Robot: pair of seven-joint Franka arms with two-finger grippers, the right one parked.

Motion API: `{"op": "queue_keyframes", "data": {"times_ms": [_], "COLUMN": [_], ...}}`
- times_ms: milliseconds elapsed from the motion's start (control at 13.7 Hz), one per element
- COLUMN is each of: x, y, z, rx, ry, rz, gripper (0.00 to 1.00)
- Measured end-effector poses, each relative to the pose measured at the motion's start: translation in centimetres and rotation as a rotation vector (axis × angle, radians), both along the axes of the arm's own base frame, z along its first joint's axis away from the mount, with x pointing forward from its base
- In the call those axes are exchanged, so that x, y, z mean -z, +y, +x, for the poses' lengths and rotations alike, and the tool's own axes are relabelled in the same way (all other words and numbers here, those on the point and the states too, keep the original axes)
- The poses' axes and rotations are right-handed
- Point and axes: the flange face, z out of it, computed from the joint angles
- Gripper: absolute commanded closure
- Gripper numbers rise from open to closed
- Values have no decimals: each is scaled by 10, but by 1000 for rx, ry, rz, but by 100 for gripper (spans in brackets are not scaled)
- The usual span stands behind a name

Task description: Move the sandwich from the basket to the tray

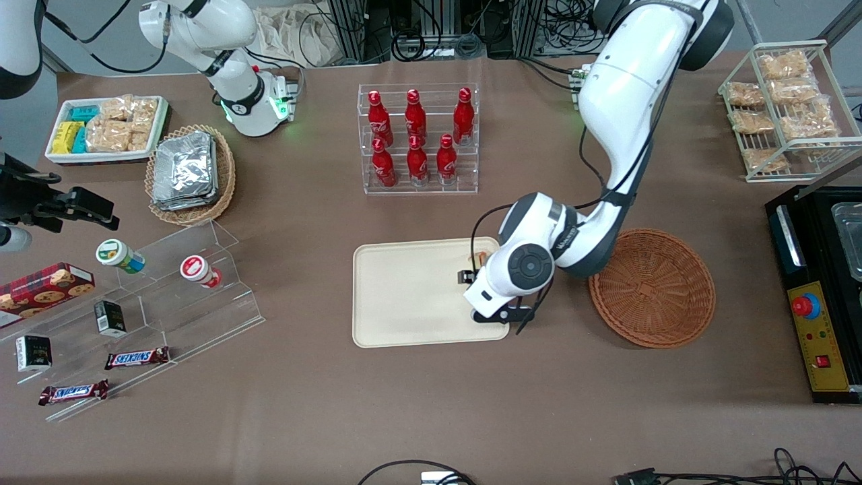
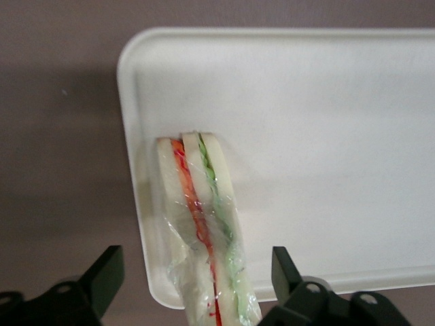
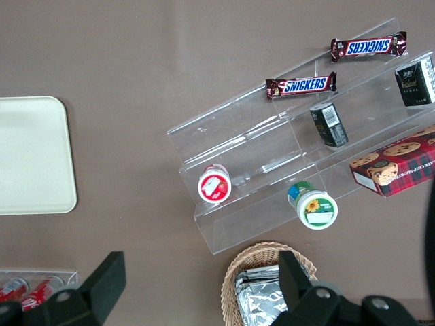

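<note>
- Front cam sits high, looking down over my whole table [image 1: 431,417].
- My left wrist cam looks down, close above the tray [image 2: 326,102], past my gripper [image 2: 194,285].
- Right wrist cam catches that tray's corner too.

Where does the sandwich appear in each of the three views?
Front view: the sandwich peeks out beside the wrist, on the tray end nearest the basket.
Left wrist view: the sandwich lies on the tray near a corner, between the open gripper fingers.
Right wrist view: not in it.
Shared landmark: the tray.
</note>
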Motion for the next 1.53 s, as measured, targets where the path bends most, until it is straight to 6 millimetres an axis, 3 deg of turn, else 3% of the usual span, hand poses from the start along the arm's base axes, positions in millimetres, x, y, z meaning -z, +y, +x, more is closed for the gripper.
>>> {"op": "queue_keyframes", "data": {"times_ms": [146,364,656,801,874,1020,1166,1530], "x": [-45,-125,-224,-267,-287,-322,-338,-312], "y": [37,121,241,285,294,294,291,304], "z": [17,30,25,10,-2,-28,-43,-61], "rx": [-41,-41,-22,24,47,69,75,52], "ry": [-1,36,18,-8,-8,-5,-11,-63], "rz": [2,10,31,123,172,219,224,214], "gripper": [0,0,0,0,0,0,0,0]}}
